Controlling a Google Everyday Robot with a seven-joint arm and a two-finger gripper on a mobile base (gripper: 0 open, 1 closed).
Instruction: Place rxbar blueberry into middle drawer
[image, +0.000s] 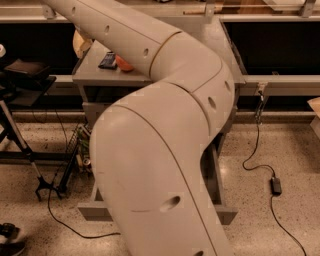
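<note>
The rxbar blueberry (107, 61), a small flat dark wrapper, lies on the grey cabinet top (90, 75) at the upper left, touching an orange-red fruit (123, 64) on its right. My big white arm (165, 150) fills the middle of the view and runs out of frame at the top left. The gripper is partly in view. A grey drawer (225, 214) stands pulled out low at the cabinet's front, mostly covered by the arm. Its handle is hidden, so I cannot tell whether it is the middle drawer.
A pale part of my gripper shows at the cabinet top's left. A black stand (25, 145) with legs and cables is on the floor at the left. A power brick (276, 186) and cord lie on the floor at the right.
</note>
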